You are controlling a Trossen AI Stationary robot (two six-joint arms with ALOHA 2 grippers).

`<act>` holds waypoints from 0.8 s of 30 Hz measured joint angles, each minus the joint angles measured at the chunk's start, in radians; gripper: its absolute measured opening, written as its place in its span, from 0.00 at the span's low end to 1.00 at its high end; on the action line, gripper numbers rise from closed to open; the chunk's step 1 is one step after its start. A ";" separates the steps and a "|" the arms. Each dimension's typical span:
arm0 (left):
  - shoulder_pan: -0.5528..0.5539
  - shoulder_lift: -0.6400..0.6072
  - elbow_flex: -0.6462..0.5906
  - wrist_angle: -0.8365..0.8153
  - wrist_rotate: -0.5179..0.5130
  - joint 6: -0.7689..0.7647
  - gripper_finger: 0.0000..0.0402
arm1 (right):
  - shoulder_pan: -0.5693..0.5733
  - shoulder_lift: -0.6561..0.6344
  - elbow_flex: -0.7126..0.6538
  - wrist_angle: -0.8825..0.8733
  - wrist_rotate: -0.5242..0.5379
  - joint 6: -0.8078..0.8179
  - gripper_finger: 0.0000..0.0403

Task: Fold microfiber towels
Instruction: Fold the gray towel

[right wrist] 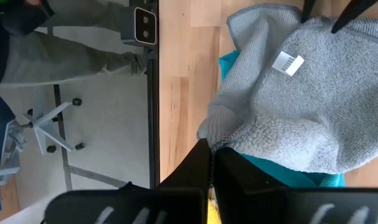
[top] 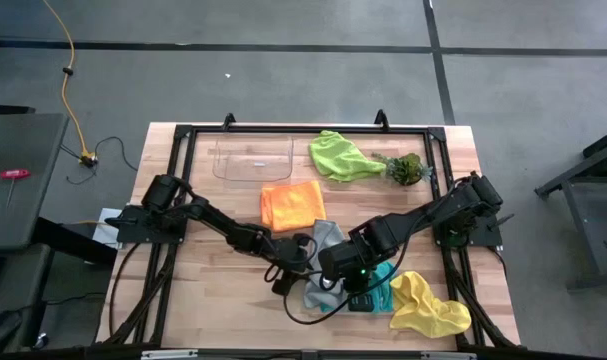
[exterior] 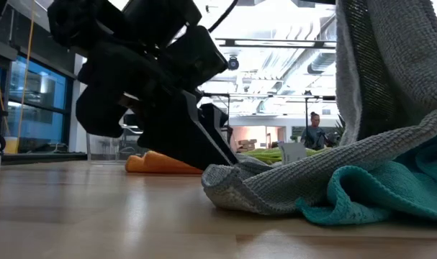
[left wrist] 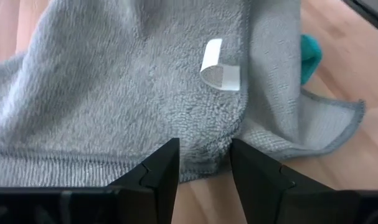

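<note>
Both arms meet at the grey towel (top: 328, 240) near the counter's (top: 203, 300) front edge.
Left gripper (left wrist: 204, 163) straddles its hem, fingers narrowly apart; right gripper (right wrist: 210, 155) has fingers pinched shut on a lifted edge. Teal towel (exterior: 391, 191) lies beneath; yellow towel (top: 428, 305) beside; orange towel (top: 292, 204) and lime green towel (top: 343, 157) farther back.
</note>
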 joint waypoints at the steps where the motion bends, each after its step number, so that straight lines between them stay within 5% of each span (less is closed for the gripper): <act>1: 0.000 0.001 0.000 -0.002 0.002 -0.009 0.33 | 0.000 0.000 0.000 0.001 0.000 0.000 0.00; 9: -0.005 -0.005 0.000 0.010 0.008 -0.014 0.28 | 0.000 0.000 0.000 0.002 0.000 -0.001 0.00; 19: 0.001 -0.005 0.000 0.007 0.008 -0.026 0.03 | -0.002 0.000 0.000 0.002 0.000 0.004 0.00; 24: 0.029 -0.062 -0.001 -0.040 0.022 -0.073 0.02 | -0.002 -0.003 0.000 -0.001 0.000 0.004 0.00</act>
